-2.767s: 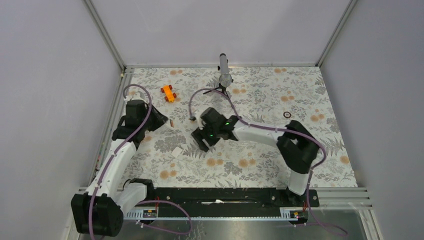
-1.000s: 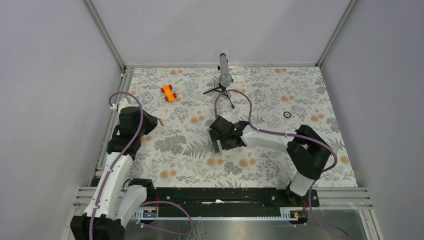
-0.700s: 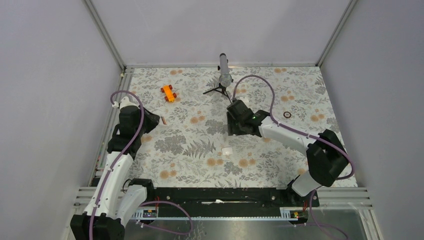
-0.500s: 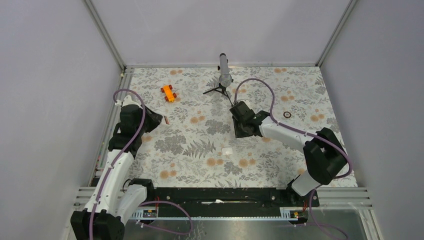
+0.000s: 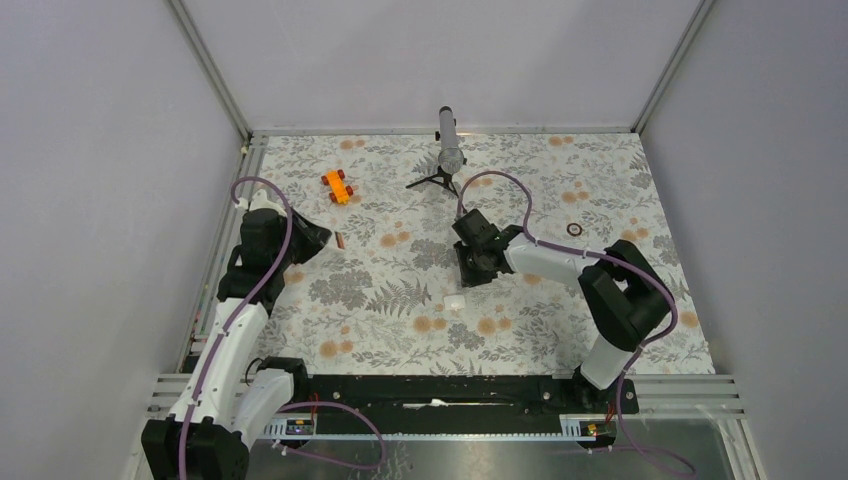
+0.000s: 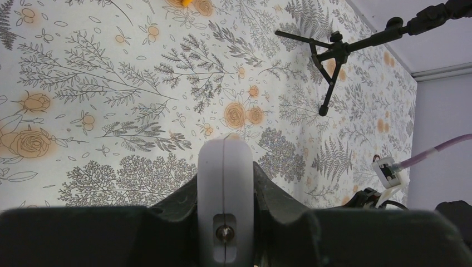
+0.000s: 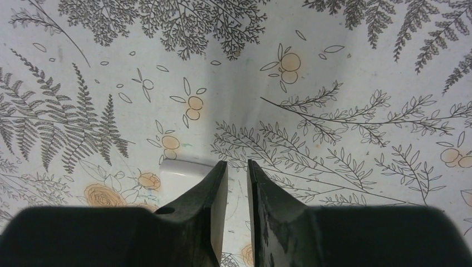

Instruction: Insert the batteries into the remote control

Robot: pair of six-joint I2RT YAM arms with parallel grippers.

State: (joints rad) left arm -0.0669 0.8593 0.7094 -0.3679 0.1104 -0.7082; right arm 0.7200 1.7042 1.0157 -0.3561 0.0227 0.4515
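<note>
Your left claw, out by the left edge of the bench, is pressed onto a white round-ended body with a seam down it, which I take for the remote control. Your right claw hangs over the middle of the bench, its fingers nearly pressed together with only a slit between them and nothing in it. Just beside its tips, but apart from them, lies the small flat white cover. Of the batteries I can pick out only what looks like a copper-coloured one, at your left claw's tips. My reading is that you're on the cover step. Next, spread that right claw and straddle the cover's edges, because it lies thin and flat on the cloth. Moments ago the cover lay nearer the left edge; it now sits mid-bench, and your right arm has drawn rightward with it.
</note>
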